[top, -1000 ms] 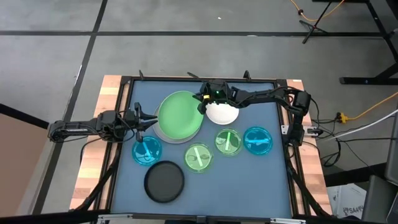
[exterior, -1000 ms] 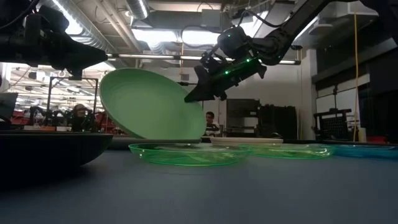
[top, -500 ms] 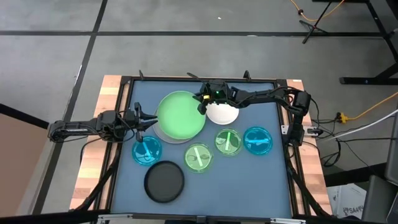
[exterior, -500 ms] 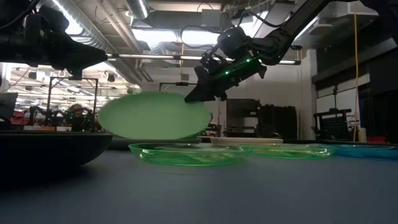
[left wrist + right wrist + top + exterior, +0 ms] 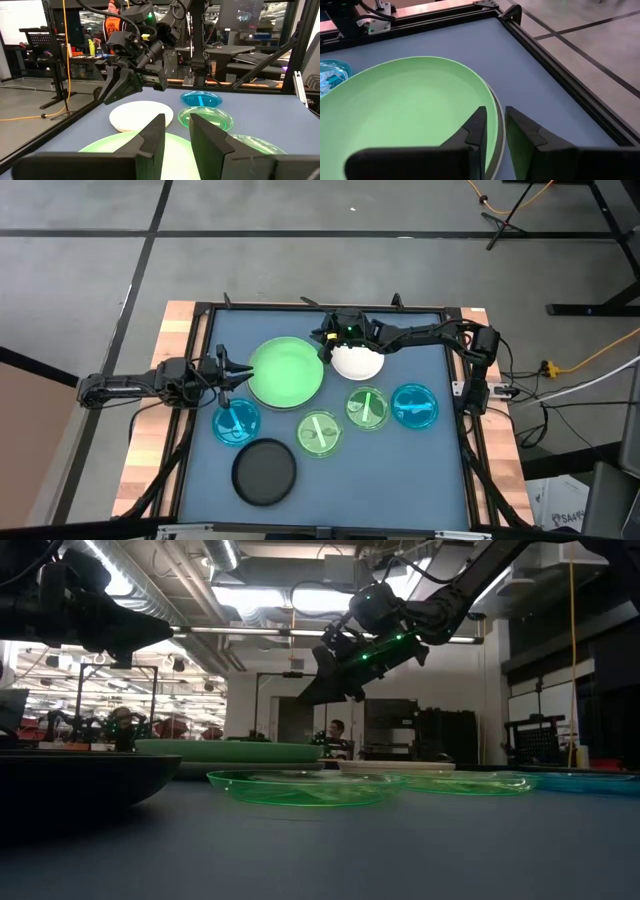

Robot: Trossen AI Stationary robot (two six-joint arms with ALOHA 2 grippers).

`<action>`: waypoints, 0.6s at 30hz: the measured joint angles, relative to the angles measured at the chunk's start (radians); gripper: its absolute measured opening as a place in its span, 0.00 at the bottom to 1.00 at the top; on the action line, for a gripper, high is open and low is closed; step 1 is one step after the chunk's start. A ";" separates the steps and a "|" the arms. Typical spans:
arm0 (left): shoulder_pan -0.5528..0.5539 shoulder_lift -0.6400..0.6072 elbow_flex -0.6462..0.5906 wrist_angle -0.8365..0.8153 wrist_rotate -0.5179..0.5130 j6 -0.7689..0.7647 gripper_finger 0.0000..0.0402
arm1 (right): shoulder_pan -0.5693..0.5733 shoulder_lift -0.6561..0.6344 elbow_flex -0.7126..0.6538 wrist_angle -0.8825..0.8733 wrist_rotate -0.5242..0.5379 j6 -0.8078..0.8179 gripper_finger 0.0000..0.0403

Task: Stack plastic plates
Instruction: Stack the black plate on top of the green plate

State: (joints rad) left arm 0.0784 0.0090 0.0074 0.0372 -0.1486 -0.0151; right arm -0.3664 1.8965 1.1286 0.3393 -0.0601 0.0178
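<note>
From above, a blue table (image 5: 420, 330) with a dark frame stands on grey concrete floor (image 5: 300, 230). The light green plate (image 5: 286, 373) lies flat near the far edge. The right gripper (image 5: 322, 346), fingers slightly parted and empty, hovers at its rim; the left gripper (image 5: 229, 375), also slightly parted, waits at the left edge. At table height, ceiling lights (image 5: 250, 595) glow behind.

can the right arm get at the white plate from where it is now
Probably yes. The right gripper hangs above the table between the light green plate and the white plate, and nothing covers the white plate.
</note>
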 joint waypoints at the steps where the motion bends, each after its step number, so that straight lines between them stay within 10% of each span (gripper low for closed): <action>1: 0.000 0.000 0.000 0.000 0.000 0.000 0.20 | 0.000 0.000 0.000 0.000 0.000 0.000 0.15; 18: 0.000 0.000 0.000 0.152 0.000 -0.034 0.20 | -0.002 -0.002 0.000 -0.007 -0.065 -0.053 0.15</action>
State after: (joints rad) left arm 0.0784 0.0087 0.0071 0.1891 -0.1487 -0.0488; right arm -0.3679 1.8945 1.1282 0.3320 -0.1256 -0.0352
